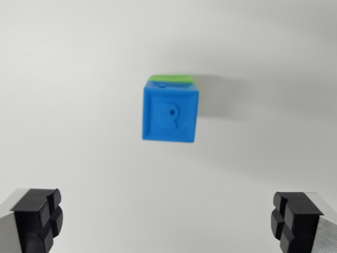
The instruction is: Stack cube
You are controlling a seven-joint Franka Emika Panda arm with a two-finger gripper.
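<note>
— Where's your blue cube (170,113)?

— Centre of the frame, slightly above, sitting on the green cube (171,79) on the white table (68,105). Your jaws (168,221) are wide and empty at the bottom corners, the stack midway between them, farther up-frame.

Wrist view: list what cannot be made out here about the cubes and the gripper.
- Green cube: only a thin strip shows; the blue plastic cube on top covers the rest.
- Raised letter on the blue cube's top face: blurred, looks like an R but not certain.
- Gripper: black finger pads are cut off by the bottom edge; jaws stand wide apart, holding nothing.
</note>
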